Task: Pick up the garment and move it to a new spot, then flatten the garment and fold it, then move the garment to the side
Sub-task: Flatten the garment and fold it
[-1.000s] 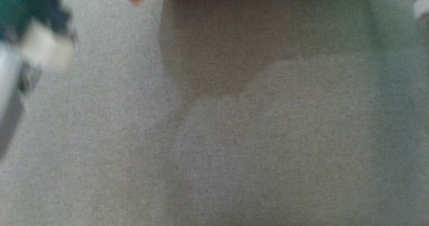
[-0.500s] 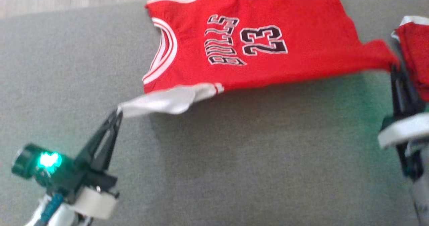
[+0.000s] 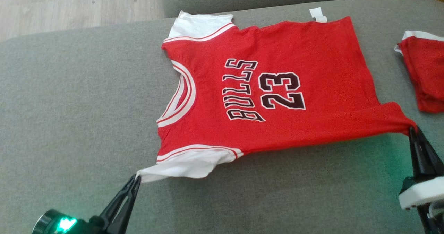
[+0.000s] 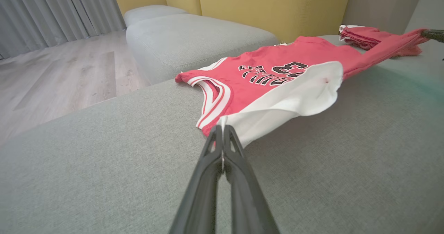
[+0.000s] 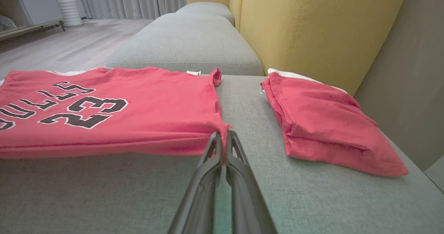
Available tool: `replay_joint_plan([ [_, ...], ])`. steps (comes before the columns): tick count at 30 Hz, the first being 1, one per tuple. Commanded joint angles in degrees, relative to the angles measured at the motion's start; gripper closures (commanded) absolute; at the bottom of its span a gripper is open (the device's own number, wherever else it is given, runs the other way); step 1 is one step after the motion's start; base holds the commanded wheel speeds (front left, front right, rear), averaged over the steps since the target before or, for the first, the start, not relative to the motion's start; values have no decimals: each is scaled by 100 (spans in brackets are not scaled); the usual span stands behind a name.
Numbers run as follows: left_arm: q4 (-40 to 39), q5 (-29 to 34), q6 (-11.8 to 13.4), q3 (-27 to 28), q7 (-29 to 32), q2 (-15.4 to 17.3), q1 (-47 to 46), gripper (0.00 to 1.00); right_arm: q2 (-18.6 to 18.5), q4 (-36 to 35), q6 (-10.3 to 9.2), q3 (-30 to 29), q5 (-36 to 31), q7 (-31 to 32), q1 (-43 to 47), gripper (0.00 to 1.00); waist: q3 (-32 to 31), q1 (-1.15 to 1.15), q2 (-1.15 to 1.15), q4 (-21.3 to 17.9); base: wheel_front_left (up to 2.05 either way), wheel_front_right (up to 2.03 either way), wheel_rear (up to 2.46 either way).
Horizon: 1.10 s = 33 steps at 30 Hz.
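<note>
The red short-sleeved basketball jersey with white sleeves and black "BULLS 23" lettering (image 3: 312,53) is spread front-up across the grey fabric sofa cushion (image 3: 69,105). Its white-striped neckline points to the robot's left and its hem to the right, so the lettering reads sideways in the head view.

The left gripper (image 3: 136,179) sits at the lower left of that view. Its two dark fingers are pressed together on the outer tip of the near white sleeve (image 3: 184,164), which is drawn out into a point toward them. In the left wrist view this sleeve hangs clear of the cushion, with a shadow under it.

The right gripper (image 3: 412,130) is at the lower right, closed on the near corner of the red hem, and the cloth is pulled into a narrow tongue that ends between its fingertips. The jersey's near edge runs taut from one gripper to the other and is slightly raised. The far half, with the other white sleeve (image 3: 199,24) and a small white label (image 3: 318,15) at the far hem corner, lies flat on the cushion.

A folded red cloth with a white edge (image 3: 425,74) lies on the same cushion to the right of the hem, apart from the jersey and just beyond the right gripper. A yellow sofa backrest (image 5: 312,26) rises behind it. Pale wooden floor (image 3: 69,5) shows past the cushion's far left edge.
</note>
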Motion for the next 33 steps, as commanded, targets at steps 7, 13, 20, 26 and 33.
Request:
replay_joint_plan([
  [7, -75, 178, -225, 176, 22, 209, -673, 100, -32, -338, -4, -125, 5, 182, 5, 100, 176, 1, 0, 54, 0, 0, 0],
  [13, 181, 473, -629, 185, 242, 71, -1749, 100, 71, -306, -4, -99, -29, 411, -449, 100, 527, 1, 0, 23, 0, 0, 0],
  [20, 803, 733, -1197, 247, 325, -112, -3099, 100, 108, -105, -4, -36, -48, 559, -1187, 100, 1018, 1, 0, -50, 0, 0, 0],
  [26, 1475, 960, -1513, 247, 244, -386, -4073, 100, 147, 220, -4, 29, -26, 590, -1809, 100, 1360, 1, 0, -87, 0, 0, 0],
  [33, 2118, 1203, -1664, 190, 74, -602, -4722, 100, 189, 731, -4, 241, -44, 520, -2360, 100, 1569, 1, 0, -107, 0, 0, 0],
])
